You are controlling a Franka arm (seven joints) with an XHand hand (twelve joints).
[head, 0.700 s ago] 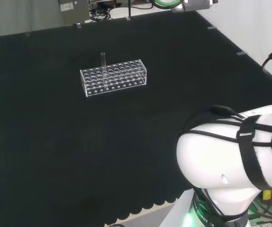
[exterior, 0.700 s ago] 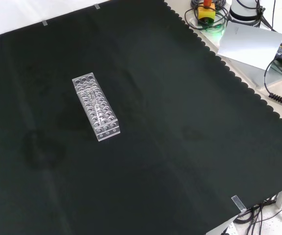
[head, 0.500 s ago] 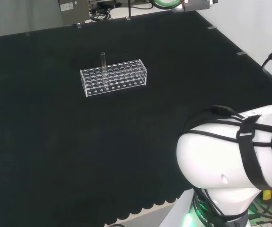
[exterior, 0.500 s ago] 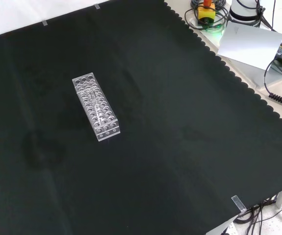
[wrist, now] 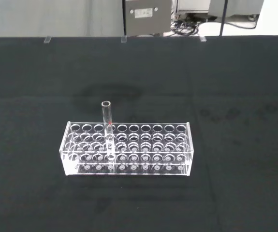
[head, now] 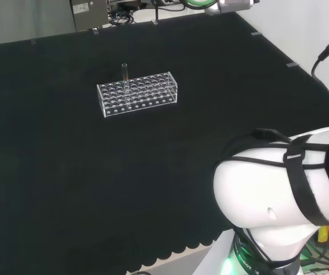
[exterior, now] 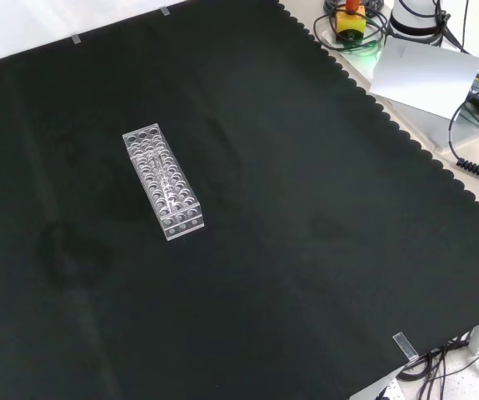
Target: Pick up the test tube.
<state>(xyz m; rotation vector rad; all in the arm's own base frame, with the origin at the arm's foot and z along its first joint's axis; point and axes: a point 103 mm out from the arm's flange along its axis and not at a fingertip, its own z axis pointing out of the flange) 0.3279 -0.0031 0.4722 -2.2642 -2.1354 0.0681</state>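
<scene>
The robot hand's state cannot be told, and it has not reached the ware. Nearest the camera in the head view stands the arm's white link (head: 278, 197), crossed by black straps, well apart from everything on the cloth.

Outward from the arm lies the bench (head: 50, 189), covered with black cloth. On it rests a clear rack (wrist: 127, 148) with rows of round holes, lying lengthwise across the wrist view and running diagonally in the front view (exterior: 162, 182).

The test tube (wrist: 108, 129) stands upright in a hole left of the middle of the rack, in a rear row as the wrist view shows it; its open mouth rises well above the rack's top plate. In the head view the test tube (head: 125, 73) projects from the rack's far row, left of the middle.

Judged stage: approach, with the grasp not yet begun.

Risks, as judgements. The tube is thin, clear and hard to make out against the cloth, so the descent could land off-centre and knock the rim sideways. A sideways pull instead of a straight lift could jam the tube in its hole and drag or tip the light rack. Fingers closing too low could strike the rack's top plate.
</scene>
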